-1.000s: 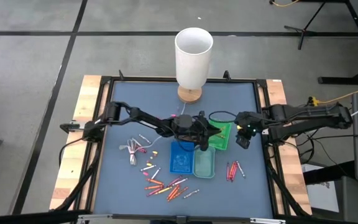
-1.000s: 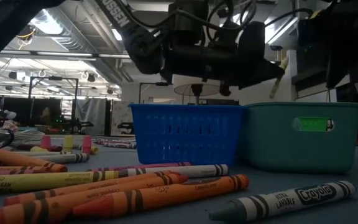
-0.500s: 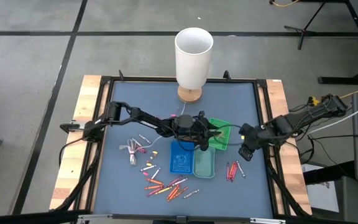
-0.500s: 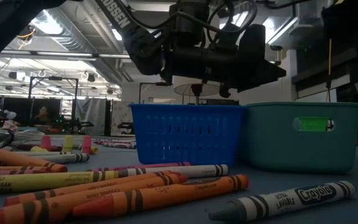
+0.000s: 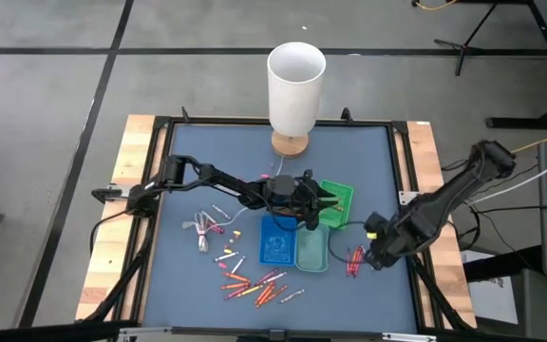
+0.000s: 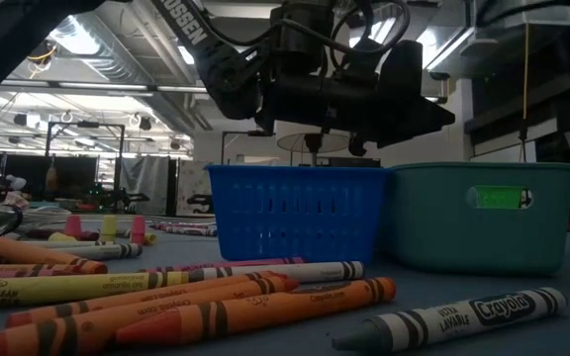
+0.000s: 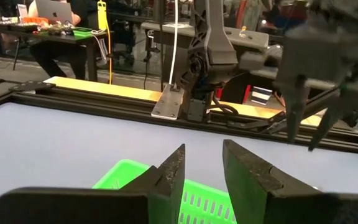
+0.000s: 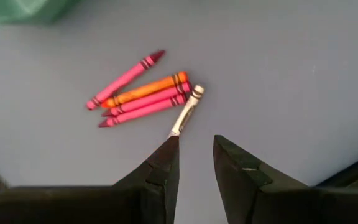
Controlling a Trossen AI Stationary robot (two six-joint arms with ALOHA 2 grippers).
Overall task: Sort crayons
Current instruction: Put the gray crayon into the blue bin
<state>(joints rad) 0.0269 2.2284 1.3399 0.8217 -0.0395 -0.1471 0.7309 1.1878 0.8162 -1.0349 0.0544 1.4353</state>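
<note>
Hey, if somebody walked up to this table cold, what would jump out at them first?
Probably the tall white cylinder at the table's far edge, then the small trays at the middle, with the left gripper open over the green tray. Loose crayons lie scattered near the front, and the right gripper hovers open over a little cluster of crayons to the trays' right.

A robotics lab or workshop is indicated: concrete floor [image 5: 46,114], ceiling strip lights [image 6: 67,35], a laptop [image 7: 53,9] on a workbench [image 7: 36,28].
</note>
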